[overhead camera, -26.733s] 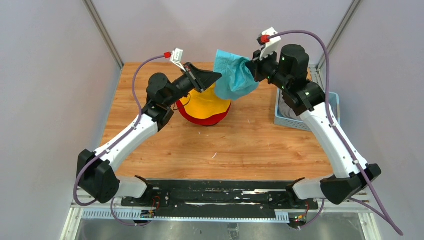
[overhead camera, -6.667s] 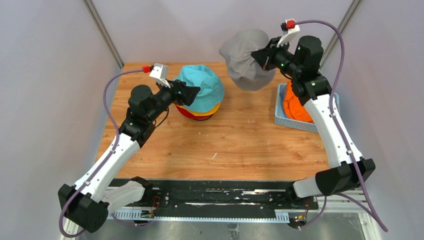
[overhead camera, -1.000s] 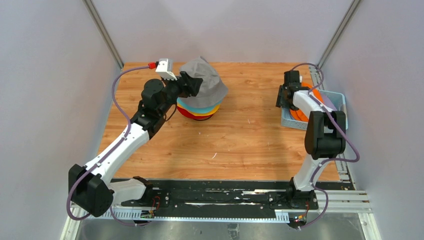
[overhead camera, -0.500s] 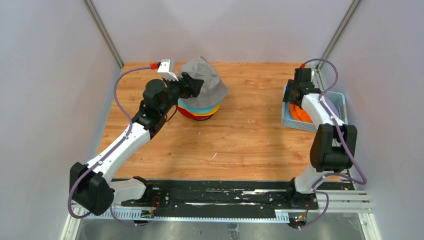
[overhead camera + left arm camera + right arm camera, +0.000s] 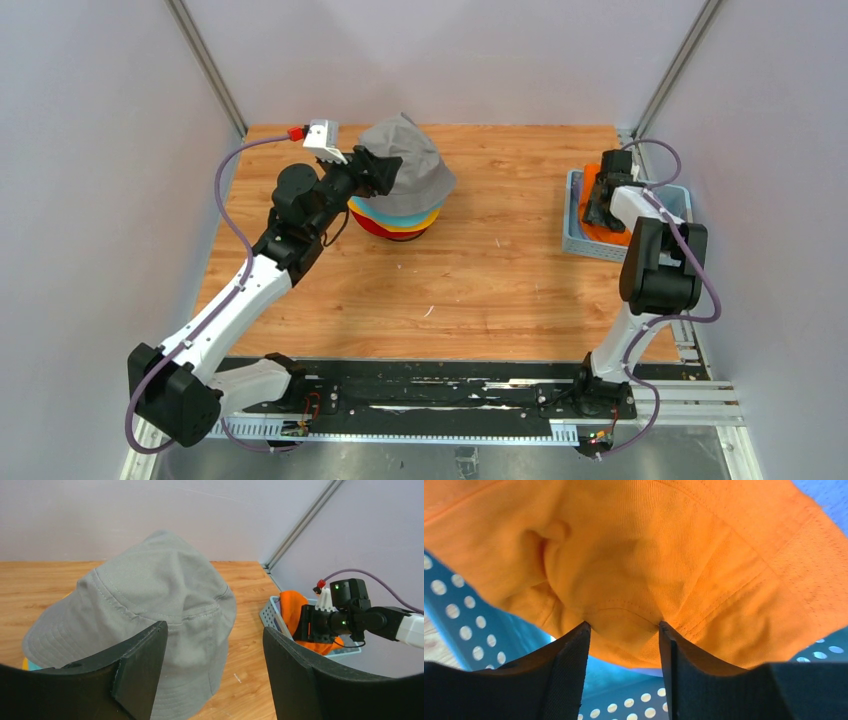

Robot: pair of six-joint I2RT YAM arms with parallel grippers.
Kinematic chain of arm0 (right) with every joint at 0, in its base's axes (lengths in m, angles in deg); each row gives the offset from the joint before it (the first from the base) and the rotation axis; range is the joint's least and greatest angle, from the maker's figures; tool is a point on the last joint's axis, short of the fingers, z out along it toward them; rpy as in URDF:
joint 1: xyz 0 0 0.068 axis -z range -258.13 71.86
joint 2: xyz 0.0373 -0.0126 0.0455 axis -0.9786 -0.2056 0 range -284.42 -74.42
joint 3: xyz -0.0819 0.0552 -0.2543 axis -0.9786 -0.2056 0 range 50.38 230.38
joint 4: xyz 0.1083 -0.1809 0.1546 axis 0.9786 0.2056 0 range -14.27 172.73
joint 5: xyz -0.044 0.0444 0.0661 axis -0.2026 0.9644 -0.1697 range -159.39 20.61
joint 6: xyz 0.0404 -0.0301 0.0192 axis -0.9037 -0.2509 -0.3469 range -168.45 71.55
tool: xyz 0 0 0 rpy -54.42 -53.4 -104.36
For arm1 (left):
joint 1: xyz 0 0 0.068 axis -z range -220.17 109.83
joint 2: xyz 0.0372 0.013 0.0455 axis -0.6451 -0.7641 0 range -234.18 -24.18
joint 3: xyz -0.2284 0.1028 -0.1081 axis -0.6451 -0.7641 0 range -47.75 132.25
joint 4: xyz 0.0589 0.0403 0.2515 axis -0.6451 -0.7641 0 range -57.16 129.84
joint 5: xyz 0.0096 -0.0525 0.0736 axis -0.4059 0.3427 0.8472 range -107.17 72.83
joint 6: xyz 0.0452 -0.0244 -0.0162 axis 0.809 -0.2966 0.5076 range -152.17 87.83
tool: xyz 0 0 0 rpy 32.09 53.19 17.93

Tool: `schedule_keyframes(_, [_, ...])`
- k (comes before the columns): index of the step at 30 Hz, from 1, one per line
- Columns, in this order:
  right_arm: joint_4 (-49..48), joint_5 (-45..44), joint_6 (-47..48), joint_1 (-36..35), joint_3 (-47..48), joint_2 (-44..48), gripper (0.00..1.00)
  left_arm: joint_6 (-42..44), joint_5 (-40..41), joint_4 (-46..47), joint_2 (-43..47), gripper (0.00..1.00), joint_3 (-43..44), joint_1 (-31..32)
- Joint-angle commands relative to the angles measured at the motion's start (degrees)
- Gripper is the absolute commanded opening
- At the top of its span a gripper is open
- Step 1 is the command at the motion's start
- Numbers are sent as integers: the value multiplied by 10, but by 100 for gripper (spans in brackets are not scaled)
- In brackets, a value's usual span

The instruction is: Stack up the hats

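Observation:
A grey hat [image 5: 405, 165] tops the stack at the back left of the table. Teal [image 5: 362, 208], yellow [image 5: 428, 217] and red [image 5: 385, 232] brims show beneath it. My left gripper [image 5: 383, 172] hovers open at the grey hat's [image 5: 150, 605] left side, jaws mostly open and nothing between them. An orange hat [image 5: 612, 234] lies in the light blue basket [image 5: 578, 243] at the right edge. My right gripper [image 5: 598, 210] is down in the basket, half open and closing. Its fingertips press into the orange hat [image 5: 649, 555], and a fold of fabric bulges between them.
The basket's perforated blue wall [image 5: 469, 625] is close under the right fingers. Metal frame posts rise at the back corners, and grey walls close in on both sides. Bare wooden tabletop [image 5: 480, 280] lies between the stack and the basket.
My right gripper moved from the basket's left edge down onto the orange hat, and its jaws have opened and are now closing on a fold. My left gripper drew back slightly from the grey hat.

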Motion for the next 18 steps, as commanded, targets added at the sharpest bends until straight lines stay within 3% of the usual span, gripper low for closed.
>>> schedule_keyframes(1, [1, 4, 2, 22, 21, -33, 50, 9, -4, 12, 5, 74, -2, 4])
schedule_keyframes(5, [1, 13, 2, 25, 26, -42, 42, 9, -3, 13, 8, 74, -5, 4])
schedule_keyframes(9, [13, 0, 0, 26, 33, -29, 2, 8, -1, 13, 12, 74, -11, 4])
schedule_keyframes(18, [28, 8, 28, -10, 60, 204, 1, -5, -5, 14, 6, 73, -11, 4])
